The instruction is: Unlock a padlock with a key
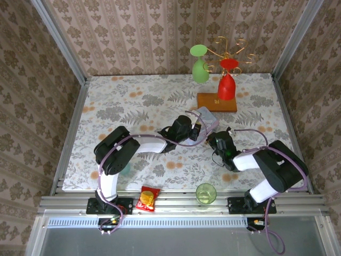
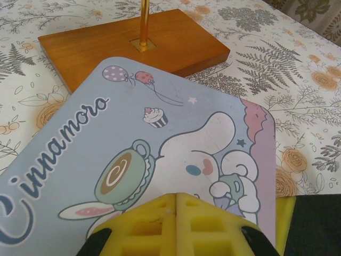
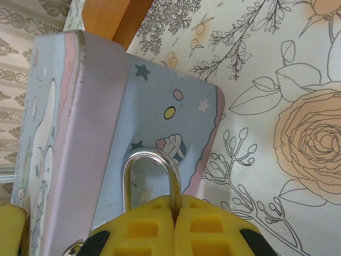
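The padlock (image 3: 151,153) shows as a silvery shackle rising from the right fingers (image 3: 181,205), which are closed on it, one leg running down into the seam between them; its body is hidden behind them. A pale blue cartoon tin (image 3: 160,101) stands tilted just behind the shackle, between it and the left fingers (image 2: 182,207). These are pressed shut, nothing visible between them, and hang over the tin's lid. What the tin contains cannot be told. A wooden base (image 1: 217,102) lies just beyond the tin on the flowered worktop (image 1: 133,101), and from its gold stand (image 1: 230,50) hang a green glass (image 1: 200,70) and a red glass (image 1: 226,86), bowls down. At the near edge sit a green cup (image 1: 205,193) and a red-and-yellow packet (image 1: 149,198).
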